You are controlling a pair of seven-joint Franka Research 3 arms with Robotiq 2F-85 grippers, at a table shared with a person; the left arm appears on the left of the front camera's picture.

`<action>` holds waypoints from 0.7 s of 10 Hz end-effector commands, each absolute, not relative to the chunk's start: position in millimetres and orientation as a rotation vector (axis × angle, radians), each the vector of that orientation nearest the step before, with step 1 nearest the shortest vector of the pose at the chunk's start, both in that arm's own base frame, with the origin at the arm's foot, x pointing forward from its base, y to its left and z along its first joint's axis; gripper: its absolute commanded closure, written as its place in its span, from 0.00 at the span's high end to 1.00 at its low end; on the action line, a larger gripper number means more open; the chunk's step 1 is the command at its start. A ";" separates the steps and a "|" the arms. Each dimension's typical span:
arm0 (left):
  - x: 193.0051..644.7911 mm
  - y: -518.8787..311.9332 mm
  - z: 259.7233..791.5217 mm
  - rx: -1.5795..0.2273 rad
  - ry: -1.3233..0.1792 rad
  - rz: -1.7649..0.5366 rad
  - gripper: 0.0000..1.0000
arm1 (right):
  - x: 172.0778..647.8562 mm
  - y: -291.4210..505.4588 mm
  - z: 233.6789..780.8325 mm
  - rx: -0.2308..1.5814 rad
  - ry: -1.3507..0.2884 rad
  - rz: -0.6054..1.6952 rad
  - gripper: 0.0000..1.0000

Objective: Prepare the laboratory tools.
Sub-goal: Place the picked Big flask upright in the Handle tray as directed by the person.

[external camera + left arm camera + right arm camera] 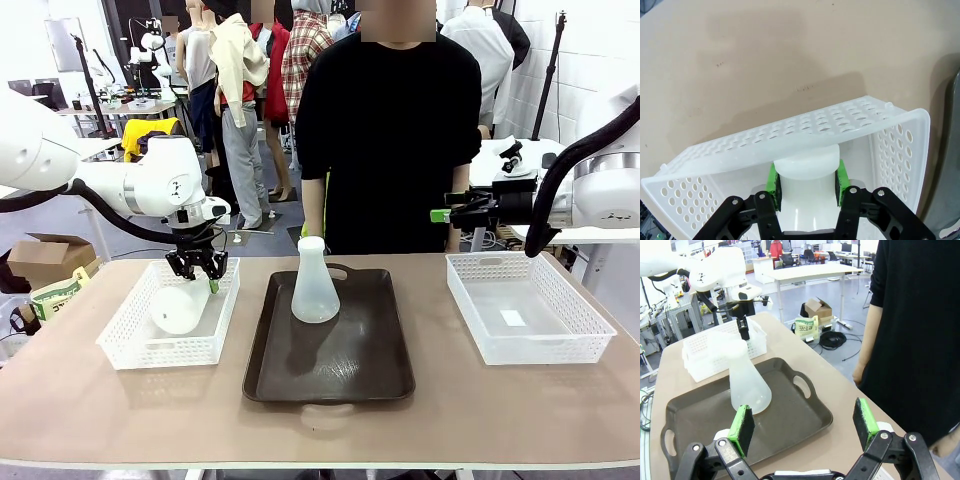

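One translucent white conical flask [315,287] stands upright at the far end of the dark brown tray [330,370]; the right wrist view has this flask [748,384] on the tray [790,412] too. A second flask [177,309] lies tilted in the left white mesh basket [130,345], its neck raised. My left gripper [207,272] is shut on that neck, and in the left wrist view its green pads [773,182] press both sides of the flask neck [807,170]. My right gripper [440,215] hangs open in the air above the table's far right edge, its jaws [804,425] holding nothing.
An empty white mesh basket [590,335] sits on the right of the table. A person in black [390,130] stands at the far side behind the tray. Bare tabletop [300,430] runs along the near edge.
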State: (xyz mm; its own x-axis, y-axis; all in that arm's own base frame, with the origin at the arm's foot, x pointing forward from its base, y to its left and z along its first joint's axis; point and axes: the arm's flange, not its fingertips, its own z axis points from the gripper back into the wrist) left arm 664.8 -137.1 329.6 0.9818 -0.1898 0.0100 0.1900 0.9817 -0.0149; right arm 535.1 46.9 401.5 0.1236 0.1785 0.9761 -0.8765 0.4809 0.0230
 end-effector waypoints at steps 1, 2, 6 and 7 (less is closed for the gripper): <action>652.7 -130.3 340.4 -0.040 0.018 -0.174 0.00 | 535.5 47.2 402.9 0.728 -1.185 0.886 1.00; 640.0 -124.0 352.6 -0.035 0.051 -0.165 0.00 | 535.5 47.2 402.9 0.728 -1.185 0.886 1.00; 599.8 -102.4 408.4 -0.087 -0.015 -0.156 0.00 | 535.5 47.2 402.9 0.728 -1.185 0.886 1.00; 590.2 -97.4 422.7 -0.117 -0.054 -0.169 0.00 | 535.5 47.2 402.9 0.728 -1.185 0.886 1.00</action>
State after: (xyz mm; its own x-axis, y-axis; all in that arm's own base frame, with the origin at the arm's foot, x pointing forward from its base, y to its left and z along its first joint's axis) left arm 609.4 -107.0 416.6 0.9897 -0.1424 0.0154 0.1431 0.9876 -0.0642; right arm 535.2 46.7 401.5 0.1237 0.1785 0.9761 -0.8763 0.4812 0.0231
